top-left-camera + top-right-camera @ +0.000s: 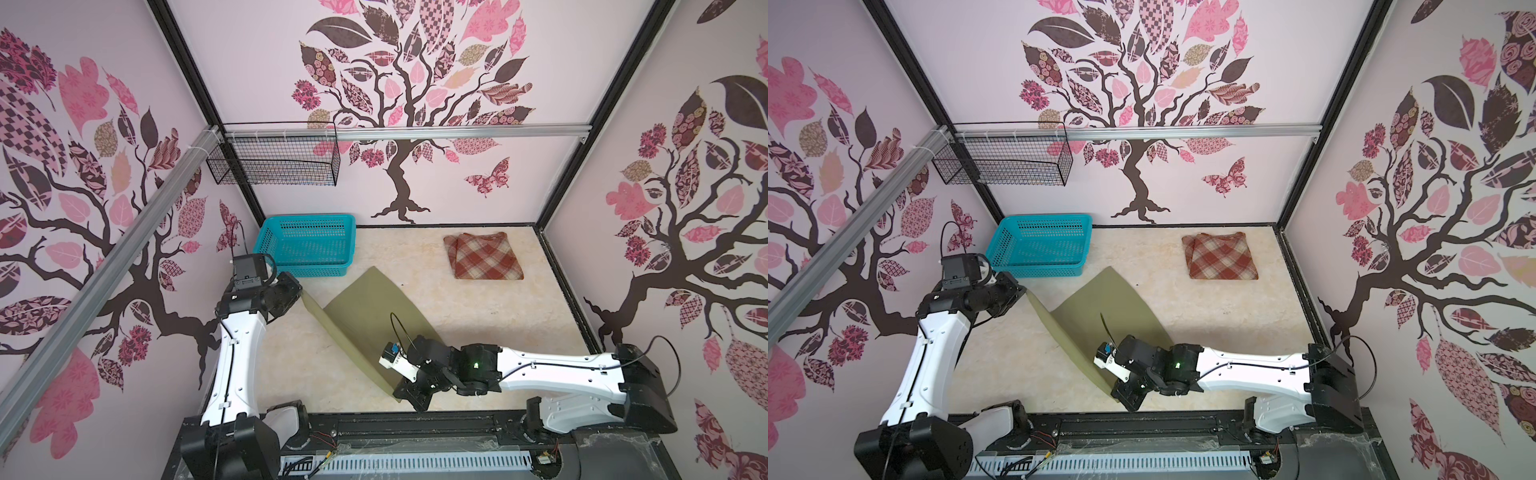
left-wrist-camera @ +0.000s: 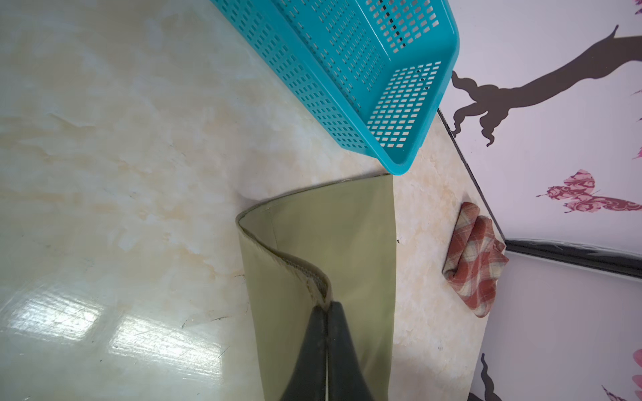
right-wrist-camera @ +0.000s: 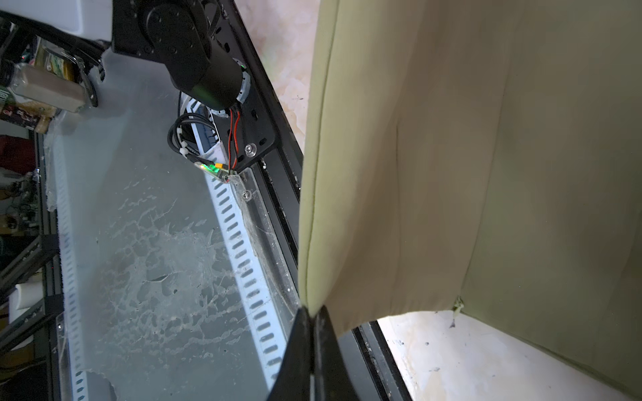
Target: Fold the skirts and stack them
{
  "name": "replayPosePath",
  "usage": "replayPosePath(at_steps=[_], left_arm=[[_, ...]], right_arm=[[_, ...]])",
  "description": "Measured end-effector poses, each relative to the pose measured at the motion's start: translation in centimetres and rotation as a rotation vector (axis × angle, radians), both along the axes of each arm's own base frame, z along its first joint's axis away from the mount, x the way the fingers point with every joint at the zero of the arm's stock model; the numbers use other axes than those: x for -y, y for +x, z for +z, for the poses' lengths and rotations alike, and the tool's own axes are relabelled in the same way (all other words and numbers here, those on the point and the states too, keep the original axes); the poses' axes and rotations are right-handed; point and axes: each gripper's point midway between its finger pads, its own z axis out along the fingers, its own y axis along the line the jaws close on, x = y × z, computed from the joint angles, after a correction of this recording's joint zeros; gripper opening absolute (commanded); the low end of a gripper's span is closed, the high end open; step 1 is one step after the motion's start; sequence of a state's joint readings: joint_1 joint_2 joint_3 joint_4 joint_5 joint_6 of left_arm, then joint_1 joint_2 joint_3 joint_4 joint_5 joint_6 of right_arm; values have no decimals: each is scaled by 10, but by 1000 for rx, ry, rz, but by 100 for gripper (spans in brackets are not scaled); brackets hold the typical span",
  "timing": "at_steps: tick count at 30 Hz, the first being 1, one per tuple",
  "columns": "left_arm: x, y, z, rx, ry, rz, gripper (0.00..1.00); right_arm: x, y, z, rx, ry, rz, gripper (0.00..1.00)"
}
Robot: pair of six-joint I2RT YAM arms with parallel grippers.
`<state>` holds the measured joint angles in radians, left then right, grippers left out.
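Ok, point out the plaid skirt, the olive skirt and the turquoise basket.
plaid skirt (image 1: 484, 257), in a top view, centre of folded top layer
olive skirt (image 1: 374, 307), in a top view, flat spread part
turquoise basket (image 1: 324, 268), in a top view, near wall

The left arm (image 1: 239, 349) rises from its base and leans away from it, elbow high. Its wrist (image 1: 279, 296) is turned sideways, so the left jaws point toward the middle. They are pressed together on the hem of the green skirt (image 1: 374, 307), holding that edge raised. The right arm (image 1: 552, 368) lies low, stretched toward the middle. The right wrist (image 1: 432, 365) is bent back toward the arm bases. The right jaws are pinched together on a corner of the same skirt, which hangs stretched between the two pairs of jaws.
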<state>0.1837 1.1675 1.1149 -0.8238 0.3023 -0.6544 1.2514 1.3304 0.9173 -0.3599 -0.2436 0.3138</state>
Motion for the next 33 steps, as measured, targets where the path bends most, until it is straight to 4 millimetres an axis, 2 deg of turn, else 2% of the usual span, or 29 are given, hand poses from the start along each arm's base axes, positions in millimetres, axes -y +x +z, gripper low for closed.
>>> replayPosePath(at_steps=[4,8,17,21,26,33], left_arm=[[3,21,1,10,12,-10,0],[11,44,-8,-9,20,-22,0],[58,104,-33,-56,36,-121,0],[79,124,-42,-65,47,-159,0],[102,144,-47,-64,50,-196,0],[129,159,-57,-70,43,-232,0]], right_arm=[[6,24,2,-16,11,-57,0],[15,44,-1,-35,15,-102,0],[40,72,-21,-100,-2,-194,0],[52,86,-28,-125,-3,-246,0],[67,96,-40,-151,-21,-297,0],[74,102,-43,-170,-26,-335,0]])
